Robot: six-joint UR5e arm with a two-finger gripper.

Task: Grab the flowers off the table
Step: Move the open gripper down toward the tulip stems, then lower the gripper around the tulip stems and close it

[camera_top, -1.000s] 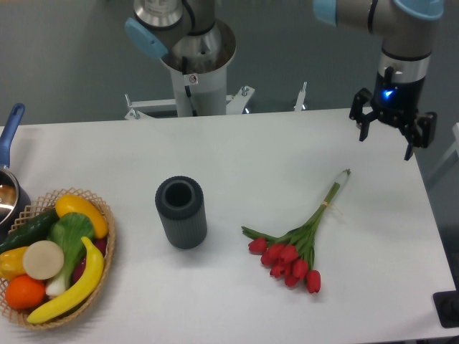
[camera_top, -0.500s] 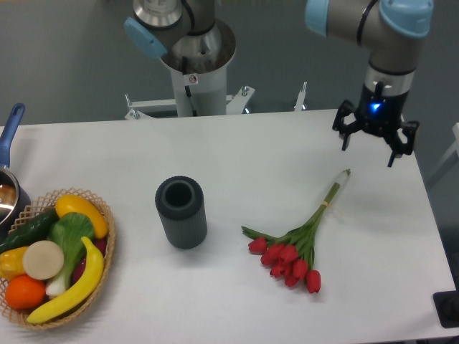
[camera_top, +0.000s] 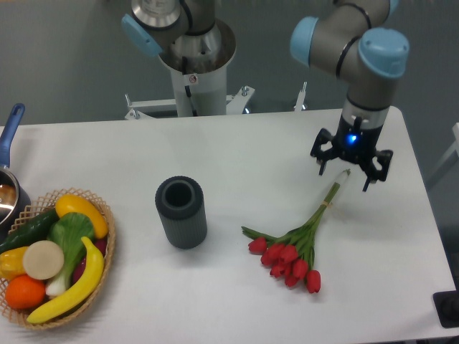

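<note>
The flowers [camera_top: 295, 249] lie flat on the white table [camera_top: 244, 158], red tulip buds toward the front and green stems running up and to the right. My gripper [camera_top: 346, 173] hangs directly over the far tip of the stems, its fingers spread open with nothing between them. Whether the fingertips touch the table cannot be told.
A dark ribbed cylinder [camera_top: 181, 212] stands upright left of the flowers. A wicker basket [camera_top: 101, 208] of toy fruit and vegetables sits at the front left, with a blue-handled pot [camera_top: 8, 188] behind it. The arm's base column [camera_top: 193, 79] rises beyond the table's far edge.
The gripper has travelled left and toward the front, from near the table's right rear corner to just above the stem tips. The flowers have not moved.
</note>
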